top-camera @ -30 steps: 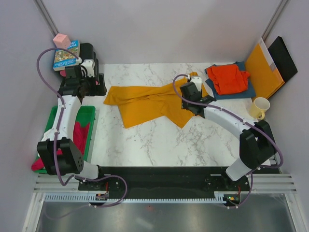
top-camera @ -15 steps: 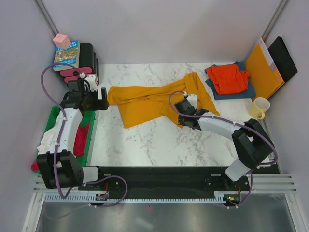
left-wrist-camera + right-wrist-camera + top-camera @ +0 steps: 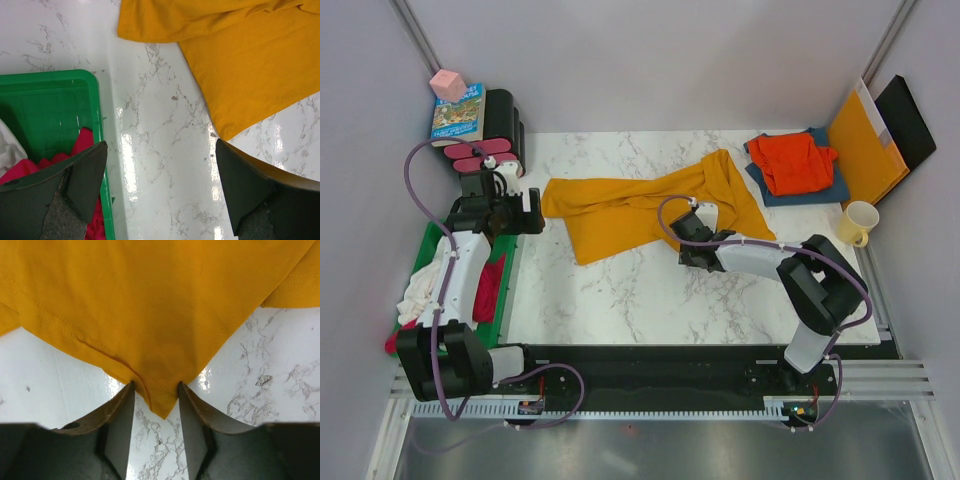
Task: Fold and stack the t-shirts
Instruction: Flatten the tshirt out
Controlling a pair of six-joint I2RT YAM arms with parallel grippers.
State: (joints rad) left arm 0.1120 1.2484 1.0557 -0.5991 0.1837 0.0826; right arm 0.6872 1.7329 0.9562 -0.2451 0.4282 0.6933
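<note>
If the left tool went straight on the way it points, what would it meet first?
The left tool would probably meet bare white marble table first, between the green plastic bin and the mustard-yellow cloth t-shirt; depth is unclear.

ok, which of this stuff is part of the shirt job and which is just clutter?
Job: mustard-yellow shirt, corner between right hand's closing fingers; red-orange shirt on dark blue shirt; magenta shirt and white shirt in green bin.
Lying about: mug, orange-yellow folder, book, pink cube.
</note>
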